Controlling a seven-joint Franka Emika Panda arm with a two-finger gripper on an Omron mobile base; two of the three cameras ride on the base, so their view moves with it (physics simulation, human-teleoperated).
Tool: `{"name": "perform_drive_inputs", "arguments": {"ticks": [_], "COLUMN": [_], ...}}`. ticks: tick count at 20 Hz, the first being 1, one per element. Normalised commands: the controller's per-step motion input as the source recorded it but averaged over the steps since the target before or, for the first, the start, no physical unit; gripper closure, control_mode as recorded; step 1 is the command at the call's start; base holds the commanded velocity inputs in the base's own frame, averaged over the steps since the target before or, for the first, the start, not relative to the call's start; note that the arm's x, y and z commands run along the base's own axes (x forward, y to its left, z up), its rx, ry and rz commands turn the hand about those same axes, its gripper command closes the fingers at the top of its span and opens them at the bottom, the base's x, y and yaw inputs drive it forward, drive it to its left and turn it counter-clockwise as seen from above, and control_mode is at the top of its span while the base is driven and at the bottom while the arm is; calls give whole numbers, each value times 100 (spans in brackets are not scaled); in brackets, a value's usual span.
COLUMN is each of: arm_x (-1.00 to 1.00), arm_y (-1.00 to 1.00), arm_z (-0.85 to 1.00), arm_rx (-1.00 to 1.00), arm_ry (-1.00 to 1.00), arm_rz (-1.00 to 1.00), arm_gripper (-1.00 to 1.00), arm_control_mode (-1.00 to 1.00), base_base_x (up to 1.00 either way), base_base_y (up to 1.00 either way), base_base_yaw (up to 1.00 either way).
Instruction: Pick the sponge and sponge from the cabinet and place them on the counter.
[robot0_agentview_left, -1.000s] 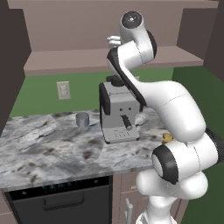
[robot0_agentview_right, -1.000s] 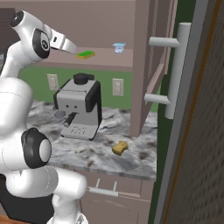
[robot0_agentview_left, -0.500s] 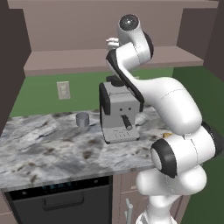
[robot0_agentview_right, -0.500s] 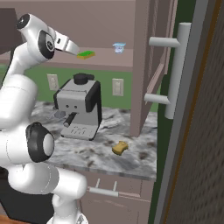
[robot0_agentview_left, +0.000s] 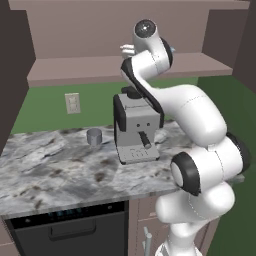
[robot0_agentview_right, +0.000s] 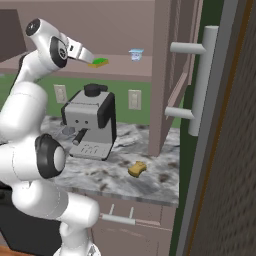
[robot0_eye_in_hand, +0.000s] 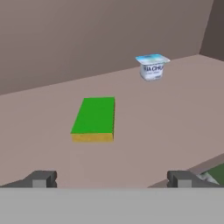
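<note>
Half done: tan sponge (robot0_agentview_right: 137, 169) already on counter (robot0_agentview_right: 165, 186) near right edge. Green sponge (robot0_eye_in_hand: 94, 119) left mid cabinet shelf (robot0_eye_in_hand: 175, 131); gripper (robot0_eye_in_hand: 111, 178) released, nothing grasped.

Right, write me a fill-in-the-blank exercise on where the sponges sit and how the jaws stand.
1. The green sponge lies on the cabinet ____.
2. The tan sponge lies on the marble ____.
3. The gripper has its jaws ____.
4. Behind the green sponge stands a small white ____.

Missing words: shelf; counter; open; cup
</note>
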Motion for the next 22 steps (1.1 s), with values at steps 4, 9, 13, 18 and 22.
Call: {"name": "perform_drive_inputs", "arguments": {"ticks": [4,9,13,18,22], "arm_x": [26,25,23,22,17], "arm_y": [-3,-2,-1,0,0], "arm_z": [-2,-2,-4,-6,-7], "arm_rx": [0,0,0,0,0], "arm_ry": [0,0,0,0,1], "arm_rz": [0,0,0,0,0], "arm_gripper": [-100,-100,-100,-100,-100], "arm_control_mode": [-100,-100,-100,-100,-100], "base_base_x": [0,0,0,0,0], "base_base_y": [0,0,0,0,0], "base_base_yaw": [0,0,0,0,0]}}
